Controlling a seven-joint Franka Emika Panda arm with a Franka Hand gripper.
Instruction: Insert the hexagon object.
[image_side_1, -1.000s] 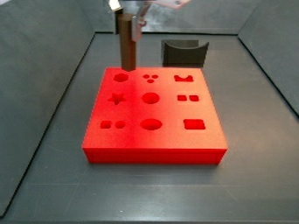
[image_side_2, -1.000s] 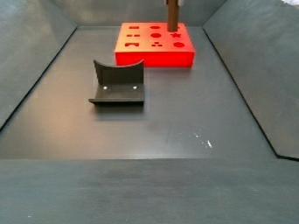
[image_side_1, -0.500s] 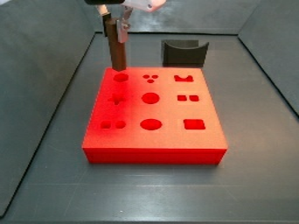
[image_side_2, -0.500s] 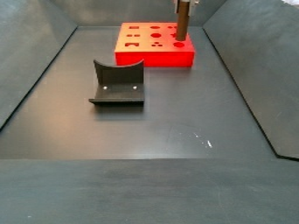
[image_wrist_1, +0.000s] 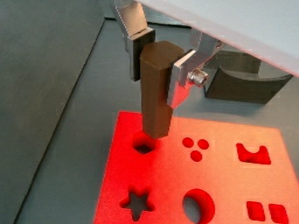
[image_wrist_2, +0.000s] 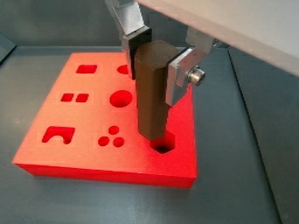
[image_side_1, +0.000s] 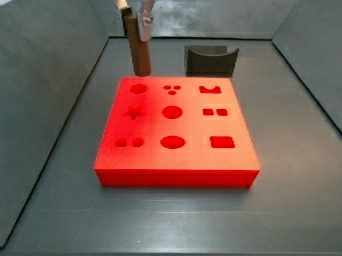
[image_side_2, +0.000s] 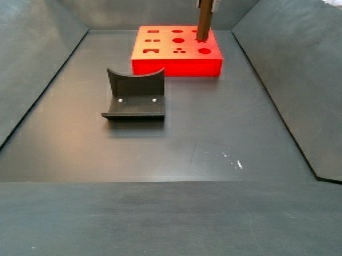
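My gripper (image_wrist_1: 158, 59) is shut on the hexagon object (image_wrist_1: 155, 96), a long brown peg held upright by its top end. In both wrist views the peg's lower end hangs close over the hexagonal hole (image_wrist_2: 162, 145) near a corner of the red block (image_wrist_2: 82, 131). I cannot tell whether it touches the hole. In a side view the peg (image_side_1: 136, 55) stands over the block's far left corner, with the gripper (image_side_1: 134, 15) at the frame's top. It also shows in a side view (image_side_2: 206, 20) over the red block (image_side_2: 178, 52).
The red block (image_side_1: 174, 135) has several other shaped holes: star, circles, squares. A dark grey curved holder (image_side_1: 210, 58) stands behind the block; in a side view it (image_side_2: 135, 95) is nearer the camera. Grey walls enclose the dark floor.
The gripper with the peg has shifted a little sideways over the block's corner, toward the hexagonal hole. It stays shut on the peg.
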